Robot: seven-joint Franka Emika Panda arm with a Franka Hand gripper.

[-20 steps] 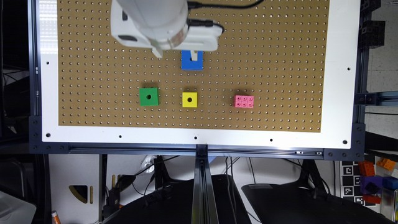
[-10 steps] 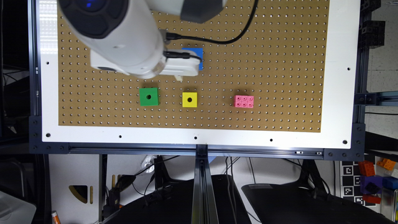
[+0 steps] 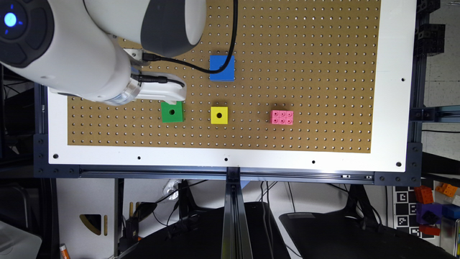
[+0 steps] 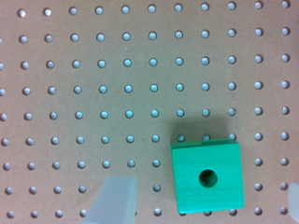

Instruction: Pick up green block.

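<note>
Evidently lining up a grasp, the tool (image 4: 201, 205) hovers spread above the green block (image 3: 172, 112), which sits untouched on the pegboard (image 3: 305, 43) just beside the yellow cube (image 3: 219, 115).

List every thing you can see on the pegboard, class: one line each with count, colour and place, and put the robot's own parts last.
green block: one, bright green, round hole in top, at the exterior view's left of the row of three, lying between the open fingers in the wrist view
yellow block: one, yellow, round hole in top, middle of the row
pink brick: one, pink, studded, at the exterior view's right of the row
blue block: one, blue, beyond the yellow block
pegboard: one, brown, white border
cable: one, black, crossing the blue block
arm: one, white and grey, over the exterior view's left
gripper: one, pale fingers, open, above the green block
</note>
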